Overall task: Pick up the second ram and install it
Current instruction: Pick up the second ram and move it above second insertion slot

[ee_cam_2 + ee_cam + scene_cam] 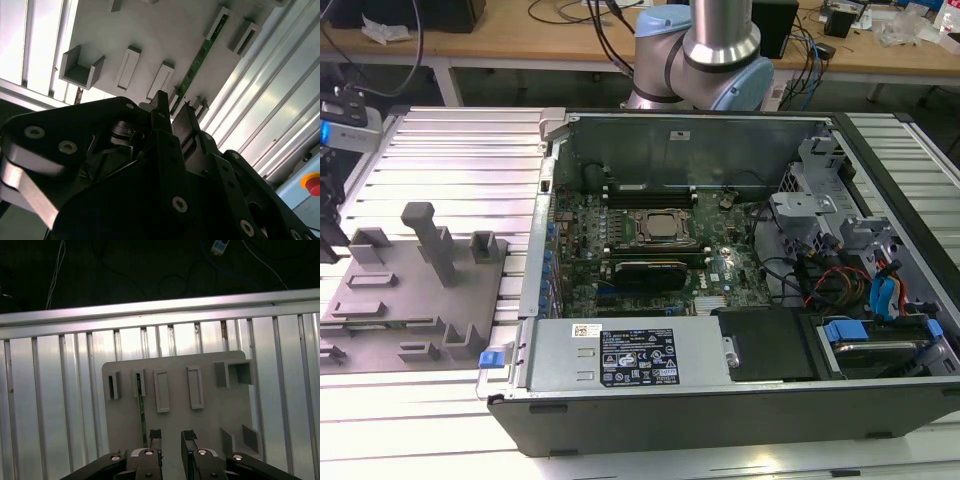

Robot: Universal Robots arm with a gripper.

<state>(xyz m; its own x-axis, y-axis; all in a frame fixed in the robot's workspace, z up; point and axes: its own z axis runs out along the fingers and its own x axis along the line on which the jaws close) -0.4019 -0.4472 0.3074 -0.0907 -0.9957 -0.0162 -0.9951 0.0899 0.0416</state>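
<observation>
The gripper [171, 435] hangs above the grey holder tray [200, 370] with its two fingers [155, 439] parted. There is a bare gap between them and nothing gripped. The second ram [141, 410] stands on edge in the tray, its far end seated in a slotted upright block — a thin green stick running straight away from the fingertips. It lies below and beyond them, in line with the outer side of one finger rather than with the gap. In the second wrist view the ram [197, 65] shows the same, its near end close under that fingertip; whether they touch I cannot tell. The tray rests on the ribbed aluminium table [50, 405]. In the exterior view the open computer case [720, 415] lies just beside the tray — inside it sit the green motherboard [620, 225], a power supply [630, 355] with a label, and drive bays with coloured cables [880, 290].
</observation>
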